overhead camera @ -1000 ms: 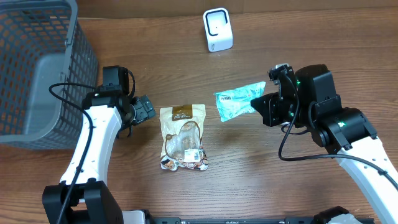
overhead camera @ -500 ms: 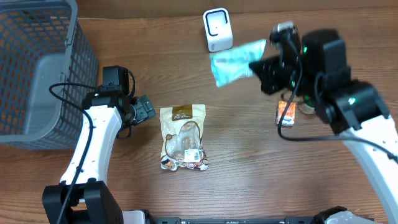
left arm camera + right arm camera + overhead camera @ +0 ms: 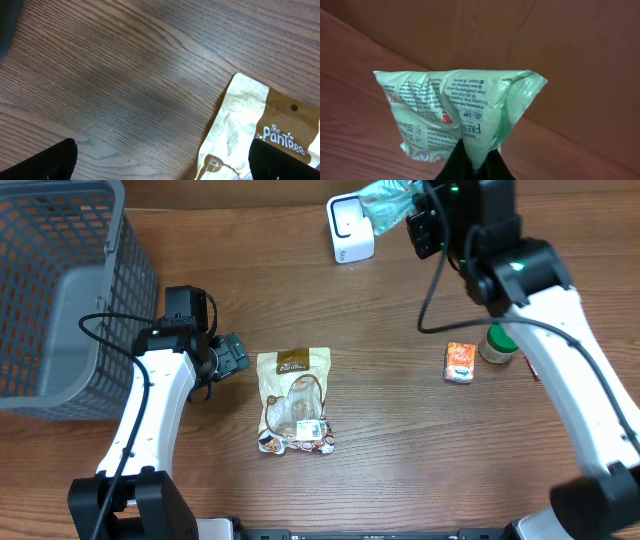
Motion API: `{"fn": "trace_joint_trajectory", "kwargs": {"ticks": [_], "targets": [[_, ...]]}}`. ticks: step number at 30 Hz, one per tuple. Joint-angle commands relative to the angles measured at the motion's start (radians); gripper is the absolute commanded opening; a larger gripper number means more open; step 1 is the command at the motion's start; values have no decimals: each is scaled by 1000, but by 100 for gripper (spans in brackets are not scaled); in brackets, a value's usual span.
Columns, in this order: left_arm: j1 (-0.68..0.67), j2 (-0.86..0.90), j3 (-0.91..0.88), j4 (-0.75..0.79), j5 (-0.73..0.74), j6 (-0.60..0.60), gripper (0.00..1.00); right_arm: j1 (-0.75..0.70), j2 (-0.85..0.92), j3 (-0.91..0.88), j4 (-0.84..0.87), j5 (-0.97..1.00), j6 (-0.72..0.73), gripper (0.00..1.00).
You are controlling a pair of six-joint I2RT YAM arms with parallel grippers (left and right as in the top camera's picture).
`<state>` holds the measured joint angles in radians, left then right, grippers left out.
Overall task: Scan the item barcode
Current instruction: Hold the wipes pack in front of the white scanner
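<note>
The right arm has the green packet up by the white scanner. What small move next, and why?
Probably turn the green packet so its printed side faces the white scanner. The right gripper pinches it beside the scanner's top corner, and no barcode shows clearly.

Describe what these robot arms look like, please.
The left arm and right arm have white rounded shells, boxy black joints and thin black cables looping alongside. Green lights glow on the right arm. The left gripper and right gripper are black.

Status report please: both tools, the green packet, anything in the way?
Right tool shut on green packet, raised at the white scanner. Left tool open, empty, beside brown pouch. Nothing seen between packet and scanner.
</note>
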<state>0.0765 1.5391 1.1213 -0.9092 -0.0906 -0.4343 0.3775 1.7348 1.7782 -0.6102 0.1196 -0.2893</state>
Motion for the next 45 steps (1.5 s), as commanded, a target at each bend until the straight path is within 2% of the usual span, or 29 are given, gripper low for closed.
{"fn": "trace_joint_trajectory", "kwargs": {"ticks": [1,10,15,23,37,45], "targets": [[2,-2,14,1,-10,11,100,37,89,27,54,184,-195,3],[2,-2,14,1,-10,11,100,111,339,27,464,475,-534,3],[2,-2,14,1,-10,11,100,134,446,26,617,510,-634,3],[2,-2,14,1,-10,11,100,161,579,22,1015,655,-768,3],[2,-2,14,1,-10,11,100,174,650,22,1167,687,-770,3],[2,-2,14,1,-10,11,100,178,651,22,1131,671,-758,3]]}}
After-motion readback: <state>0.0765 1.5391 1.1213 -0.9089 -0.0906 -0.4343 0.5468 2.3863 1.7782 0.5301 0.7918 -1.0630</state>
